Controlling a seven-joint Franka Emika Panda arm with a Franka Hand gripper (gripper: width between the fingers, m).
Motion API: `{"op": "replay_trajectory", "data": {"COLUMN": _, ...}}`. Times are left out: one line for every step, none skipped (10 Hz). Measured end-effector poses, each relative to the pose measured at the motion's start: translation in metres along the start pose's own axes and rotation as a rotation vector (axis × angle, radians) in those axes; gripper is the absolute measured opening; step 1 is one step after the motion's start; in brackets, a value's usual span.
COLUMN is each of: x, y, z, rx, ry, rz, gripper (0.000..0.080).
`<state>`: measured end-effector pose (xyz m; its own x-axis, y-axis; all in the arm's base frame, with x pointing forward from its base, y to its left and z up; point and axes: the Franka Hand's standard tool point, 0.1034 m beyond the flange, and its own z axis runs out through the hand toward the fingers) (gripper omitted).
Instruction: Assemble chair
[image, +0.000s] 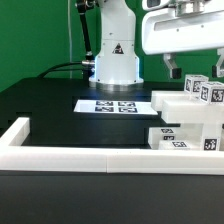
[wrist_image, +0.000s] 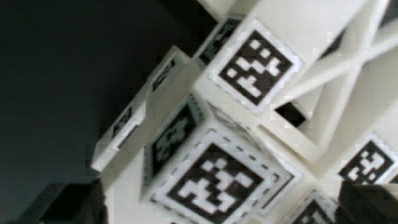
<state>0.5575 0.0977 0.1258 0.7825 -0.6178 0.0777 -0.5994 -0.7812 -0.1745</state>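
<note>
The chair (image: 190, 112) is a stepped cluster of white blocky parts with black-and-white tags, standing at the exterior view's right. My gripper (image: 192, 68) hangs just above its top parts. In the wrist view the tagged white chair parts (wrist_image: 240, 110) fill the picture from very close. A tagged block sits between my dark fingertips (wrist_image: 57, 205), which stand wide apart at the picture's edges. My gripper (wrist_image: 214, 205) is open, and a wide gap shows between my two fingers. The chair's lower parts are partly hidden behind the rail.
A long white border rail (image: 100, 156) runs along the front, and its side piece (image: 14, 131) turns back at the exterior view's left. The marker board (image: 110, 103) lies flat on the black table in front of the robot's white base (image: 115, 60).
</note>
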Motion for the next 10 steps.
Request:
{"op": "replay_trajectory", "data": {"x": 0.0002, "y": 0.0002, "z": 0.0001, "rx": -0.002, "ry": 0.001, "rz": -0.09, "gripper": 0.0649}}
{"op": "replay_trajectory", "data": {"x": -0.0005, "y": 0.0008, "z": 0.001, "rx": -0.02, "ry": 0.006, "rz": -0.278, "gripper": 0.0649}}
{"op": "replay_trajectory", "data": {"x": 0.0, "y": 0.0007, "z": 0.0022, "rx": -0.026, "ry": 0.014, "rz": -0.379, "gripper": 0.0649}}
{"op": "replay_trajectory", "data": {"x": -0.0002, "y": -0.0003, "z": 0.003, "rx": -0.033, "ry": 0.019, "rz": -0.462, "gripper": 0.0649}}
{"op": "replay_trajectory", "data": {"x": -0.0009, "y": -0.001, "z": 0.0035, "rx": -0.044, "ry": 0.021, "rz": -0.576, "gripper": 0.0649}}
{"op": "replay_trajectory", "data": {"x": -0.001, "y": -0.001, "z": 0.0036, "rx": -0.047, "ry": 0.02, "rz": -0.632, "gripper": 0.0649}}
{"op": "replay_trajectory", "data": {"x": -0.0006, "y": -0.0006, "z": 0.0035, "rx": -0.048, "ry": 0.02, "rz": -0.668, "gripper": 0.0649}}
{"op": "replay_trajectory", "data": {"x": -0.0001, "y": -0.0001, "z": 0.0035, "rx": -0.053, "ry": 0.019, "rz": -0.747, "gripper": 0.0649}}
{"op": "replay_trajectory", "data": {"x": -0.0001, "y": 0.0, "z": 0.0036, "rx": -0.053, "ry": 0.019, "rz": -0.748, "gripper": 0.0649}}
{"op": "replay_trajectory", "data": {"x": 0.0, "y": 0.0001, "z": 0.0036, "rx": -0.053, "ry": 0.019, "rz": -0.748, "gripper": 0.0558}}
